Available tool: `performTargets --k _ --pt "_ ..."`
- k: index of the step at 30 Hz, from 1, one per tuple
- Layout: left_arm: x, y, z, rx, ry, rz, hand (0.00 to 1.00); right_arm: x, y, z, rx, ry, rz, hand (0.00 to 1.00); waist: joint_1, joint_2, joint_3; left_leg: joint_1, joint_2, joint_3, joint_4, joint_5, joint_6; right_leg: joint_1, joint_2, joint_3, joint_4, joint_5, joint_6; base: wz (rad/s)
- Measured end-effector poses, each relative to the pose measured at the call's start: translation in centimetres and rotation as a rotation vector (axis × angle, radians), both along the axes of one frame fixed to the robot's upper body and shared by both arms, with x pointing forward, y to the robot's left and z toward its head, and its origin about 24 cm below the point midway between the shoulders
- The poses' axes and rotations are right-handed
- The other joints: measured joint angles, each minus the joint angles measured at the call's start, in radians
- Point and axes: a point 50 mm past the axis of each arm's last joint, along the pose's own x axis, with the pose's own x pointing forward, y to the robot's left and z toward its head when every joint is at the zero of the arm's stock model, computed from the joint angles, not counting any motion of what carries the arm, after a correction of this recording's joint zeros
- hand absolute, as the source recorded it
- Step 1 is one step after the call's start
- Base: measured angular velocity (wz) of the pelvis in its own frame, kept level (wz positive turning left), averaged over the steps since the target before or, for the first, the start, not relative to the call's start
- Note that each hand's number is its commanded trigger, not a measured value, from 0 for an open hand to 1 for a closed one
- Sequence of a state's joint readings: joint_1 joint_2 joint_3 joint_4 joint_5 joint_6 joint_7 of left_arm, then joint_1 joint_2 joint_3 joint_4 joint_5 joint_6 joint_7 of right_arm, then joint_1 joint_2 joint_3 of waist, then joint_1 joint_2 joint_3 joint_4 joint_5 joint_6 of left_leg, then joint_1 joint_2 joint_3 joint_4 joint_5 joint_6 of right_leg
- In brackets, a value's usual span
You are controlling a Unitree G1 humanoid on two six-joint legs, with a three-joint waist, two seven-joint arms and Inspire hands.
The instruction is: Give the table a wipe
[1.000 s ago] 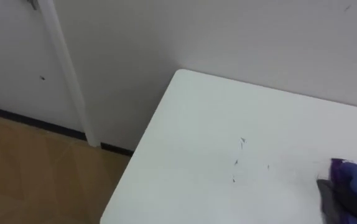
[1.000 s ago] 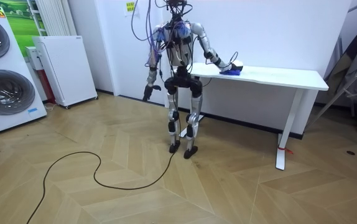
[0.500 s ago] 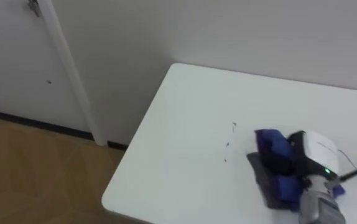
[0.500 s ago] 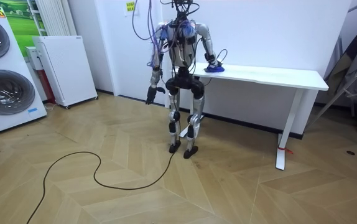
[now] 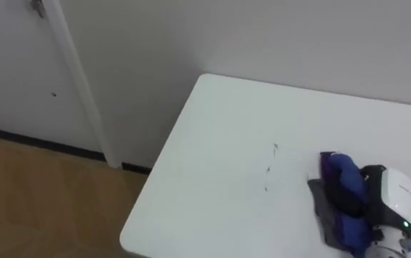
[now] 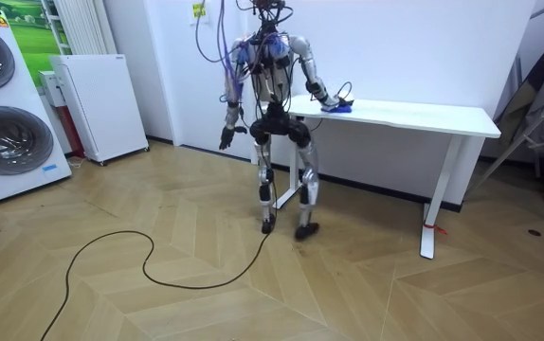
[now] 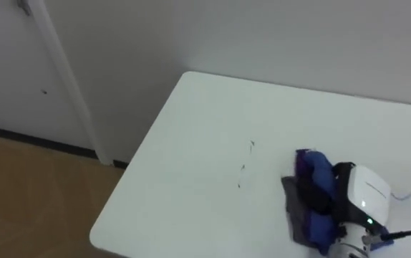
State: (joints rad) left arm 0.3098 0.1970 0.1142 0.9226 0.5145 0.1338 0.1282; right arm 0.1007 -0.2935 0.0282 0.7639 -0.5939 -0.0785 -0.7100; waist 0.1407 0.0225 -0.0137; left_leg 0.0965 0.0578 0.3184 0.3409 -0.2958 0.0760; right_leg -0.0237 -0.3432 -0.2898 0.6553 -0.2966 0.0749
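Gripping bunched blue cloth (image 5: 338,175) in right robot hand (image 5: 395,199), pressed on desk (image 5: 220,143) just beside small dark marks (image 5: 268,170). Could miss those marks, or drag cloth off the near edge, if swept carelessly

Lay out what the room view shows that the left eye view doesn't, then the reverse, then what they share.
Room view: the robot standing at the table's end on the room view's left, its left hand hanging by its side, plus a washing machine and a white cabinet on the wood floor.
Left eye view: small dark marks on the tabletop beside the cloth, and a white strip running up the wall.
Both: the white table, with the right hand on the blue cloth.
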Motion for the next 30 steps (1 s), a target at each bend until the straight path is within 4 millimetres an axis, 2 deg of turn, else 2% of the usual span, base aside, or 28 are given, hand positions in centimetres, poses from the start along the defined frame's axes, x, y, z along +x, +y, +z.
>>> performTargets --k 1,2,3,4,5,6,7,8,9,10,11,12,13,14,15,16,17,18,19,20,21,22,23,24,25,26,27,30 --pt "0.4 0.0 0.0 0.0 -0.011 -0.004 0.0 0.4 0.2 0.0 0.001 0.0 0.002 1.0 0.012 0.002 0.0005 -0.002 0.016 0.02 0.007 -0.003 -0.005 -0.005 -0.014 0.007 -0.008 0.009 0.005 -0.47" --pt "1.2 0.1 0.1 0.0 -0.025 -0.018 0.0 1.2 1.0 -0.1 0.006 0.006 0.013 1.0 0.034 0.0 0.0018 -0.019 0.045 0.036 0.034 -0.012 -0.018 -0.011 -0.033 0.017 -0.055 0.035 0.017 -0.53" --pt "2.0 0.1 0.0 -0.002 -0.031 -0.037 0.0 2.3 1.8 0.0 0.017 -0.003 0.018 1.0 0.048 -0.002 0.0031 -0.053 0.077 0.035 0.076 -0.026 -0.029 -0.01 -0.045 0.018 -0.114 0.063 0.024 -0.48" --pt "2.5 0.1 0.0 -0.002 -0.032 -0.045 0.0 2.9 2.2 0.1 0.026 -0.008 0.023 1.0 0.055 -0.002 0.0033 -0.071 0.094 0.031 0.099 -0.032 -0.035 -0.01 -0.049 0.016 -0.145 0.076 0.03 -0.45" --pt "3.6 0.0 -0.1 -0.008 -0.045 -0.062 0.0 4.5 3.2 0.5 0.044 -0.022 0.043 1.0 0.069 -0.006 0.0072 -0.111 0.12 0.013 0.147 -0.048 -0.05 -0.014 -0.056 0.011 -0.197 0.105 0.039 -0.45" --pt "4.8 -0.1 0.0 -0.007 -0.053 -0.089 0.0 6.3 4.4 1.0 0.071 -0.031 0.073 1.0 0.084 -0.017 0.0159 -0.146 0.133 -0.022 0.179 -0.054 -0.063 -0.015 -0.06 0.011 -0.235 0.137 0.042 -0.43" --pt "5.5 -0.1 0.0 -0.005 -0.061 -0.105 0.0 7.2 5.0 1.3 0.082 -0.036 0.092 1.0 0.087 -0.023 0.0194 -0.163 0.146 -0.026 0.196 -0.056 -0.074 -0.015 -0.059 0.007 -0.25 0.152 0.041 -0.25" --pt "6.8 -0.2 0.2 -0.006 -0.086 -0.12 0.0 9.1 6.2 2.2 0.099 -0.053 0.147 1.0 0.088 -0.034 0.0259 -0.197 0.168 -0.037 0.224 -0.057 -0.095 -0.015 -0.054 -0.008 -0.273 0.185 0.045 -0.1" --pt "7.9 -0.4 0.4 -0.01 -0.107 -0.142 0.0 10.7 7.1 3.2 0.097 -0.068 0.208 1.0 0.093 -0.045 0.0345 -0.228 0.186 -0.048 0.242 -0.049 -0.118 -0.023 -0.047 -0.014 -0.281 0.194 0.043 -0.1" --pt "8.1 -0.5 0.4 -0.011 -0.111 -0.145 0.0 11.3 7.5 3.6 0.095 -0.076 0.232 1.0 0.104 -0.049 0.0366 -0.24 0.199 -0.049 0.248 -0.043 -0.132 -0.031 -0.037 -0.013 -0.281 0.195 0.042 -0.24" --pt "8.4 -0.5 0.5 -0.013 -0.125 -0.152 0.0 12.0 8.2 4.2 0.091 -0.094 0.276 1.0 0.124 -0.053 0.0372 -0.252 0.227 -0.049 0.25 -0.029 -0.165 -0.049 -0.01 -0.016 -0.277 0.205 0.035 -0.31" --pt "8.0 -0.6 0.4 -0.017 -0.122 -0.149 0.0 12.3 8.5 4.6 0.092 -0.113 0.308 1.0 0.135 -0.052 0.0333 -0.259 0.256 -0.055 0.244 -0.012 -0.2 -0.059 0.02 -0.036 -0.259 0.173 0.087 -0.32" --pt "7.4 -0.7 0.3 -0.023 -0.117 -0.14 0.0 12.2 8.5 4.5 0.089 -0.113 0.319 1.0 0.138 -0.04 0.0336 -0.259 0.269 -0.069 0.233 -0.001 -0.221 -0.067 0.038 -0.043 -0.235 0.155 0.1 0.0" --pt "6.1 -0.9 0.0 -0.036 -0.095 -0.12 0.0 12.0 8.3 4.7 0.064 -0.132 0.339 1.0 0.123 -0.03 0.0271 -0.258 0.286 -0.104 0.189 0.037 -0.256 -0.083 0.062 -0.076 -0.187 0.11 0.077 0.41" --pt "4.9 -0.9 -0.2 -0.037 -0.072 -0.111 0.0 11.5 7.7 4.6 0.044 -0.144 0.344 1.0 0.095 -0.033 0.021 -0.25 0.286 -0.127 0.122 0.095 -0.277 -0.098 0.067 -0.106 -0.151 0.063 0.056 0.65" --pt "4.3 -0.8 -0.2 -0.037 -0.062 -0.106 0.0 11.1 7.1 4.4 0.028 -0.147 0.337 1.0 0.08 -0.038 0.0196 -0.244 0.283 -0.128 0.086 0.128 -0.281 -0.097 0.067 -0.121 -0.139 0.041 0.048 0.96" --pt "2.8 -0.7 -0.4 -0.035 -0.03 -0.093 0.0 10.0 5.4 4.2 -0.02 -0.153 0.311 1.0 0.044 -0.048 0.018 -0.241 0.275 -0.116 0.038 0.2 -0.255 -0.086 0.069 -0.136 -0.129 0.008 0.036 1.14" --pt "0.9 -0.4 -0.4 -0.031 0.005 -0.067 0.0 8.1 2.9 3.7 -0.057 -0.146 0.238 1.0 0.001 -0.062 0.0223 -0.241 0.255 -0.095 0.033 0.242 -0.23 -0.051 0.073 -0.156 -0.141 -0.008 0.028 1.16" --pt "0.0 -0.2 -0.4 -0.027 0.022 -0.053 0.0 6.8 1.5 3.4 -0.075 -0.136 0.187 1.0 -0.014 -0.063 0.0179 -0.237 0.238 -0.084 0.04 0.244 -0.228 -0.034 0.075 -0.161 -0.155 -0.013 0.026 1.1" --pt "-2.0 0.2 -0.2 -0.008 0.065 -0.029 0.0 3.9 -1.4 3.0 -0.11 -0.11 0.071 1.0 -0.048 -0.066 0.0084 -0.224 0.198 -0.06 0.049 0.235 -0.214 0.007 0.086 -0.163 -0.193 -0.013 0.025 0.91" --pt "-3.2 0.9 0.0 0.015 0.09 -0.002 0.0 0.9 -4.1 2.8 -0.135 -0.086 -0.047 1.0 -0.068 -0.068 0.0045 -0.216 0.151 -0.059 0.07 0.211 -0.178 0.034 0.096 -0.152 -0.225 -0.012 0.02 0.74" --pt "-3.6 1.1 0.2 0.025 0.096 0.009 0.0 -0.4 -5.2 2.9 -0.139 -0.077 -0.103 1.0 -0.069 -0.066 0.0053 -0.206 0.134 -0.058 0.07 0.2 -0.17 0.043 0.104 -0.144 -0.238 -0.008 0.014 0.21" --pt "-4.6 1.5 0.4 0.036 0.111 0.038 0.0 -2.3 -6.9 3.1 -0.153 -0.056 -0.178 1.0 -0.068 -0.056 0.002 -0.185 0.116 -0.061 0.073 0.169 -0.168 0.046 0.128 -0.112 -0.261 0.0 0.001 -0.38" --pt "-5.6 1.7 0.5 0.042 0.126 0.063 0.0 -3.4 -8.4 3.5 -0.172 -0.039 -0.225 1.0 -0.066 -0.044 0.0025 -0.159 0.099 -0.073 0.068 0.139 -0.164 0.046 0.15 -0.08 -0.273 0.007 -0.01 -0.57" --pt "-5.9 1.8 0.6 0.043 0.132 0.07 0.0 -3.9 -8.8 3.5 -0.176 -0.029 -0.244 1.0 -0.06 -0.037 0.0033 -0.145 0.097 -0.074 0.062 0.128 -0.163 0.046 0.162 -0.062 -0.278 0.008 -0.014 -0.77" --pt "-6.5 1.8 0.7 0.043 0.144 0.077 0.0 -4.4 -9.4 3.7 -0.188 -0.014 -0.26 1.0 -0.054 -0.022 0.0015 -0.112 0.097 -0.079 0.04 0.116 -0.157 0.046 0.18 -0.026 -0.282 0.01 -0.02 -0.88" --pt "-7.0 1.6 0.7 0.039 0.153 0.083 0.0 -4.3 -9.3 3.8 -0.187 -0.006 -0.259 1.0 -0.041 -0.017 0.0029 -0.072 0.097 -0.08 0.004 0.115 -0.159 0.045 0.193 0.018 -0.281 0.013 -0.024 -0.95" --pt "-6.0 1.0 0.3 0.014 0.125 0.082 0.0 -2.4 -7.9 3.8 -0.163 -0.038 -0.235 1.0 -0.021 0.002 0.0051 -0.012 0.092 -0.098 -0.046 0.114 -0.161 0.041 0.214 0.089 -0.281 0.026 -0.023 -0.79"
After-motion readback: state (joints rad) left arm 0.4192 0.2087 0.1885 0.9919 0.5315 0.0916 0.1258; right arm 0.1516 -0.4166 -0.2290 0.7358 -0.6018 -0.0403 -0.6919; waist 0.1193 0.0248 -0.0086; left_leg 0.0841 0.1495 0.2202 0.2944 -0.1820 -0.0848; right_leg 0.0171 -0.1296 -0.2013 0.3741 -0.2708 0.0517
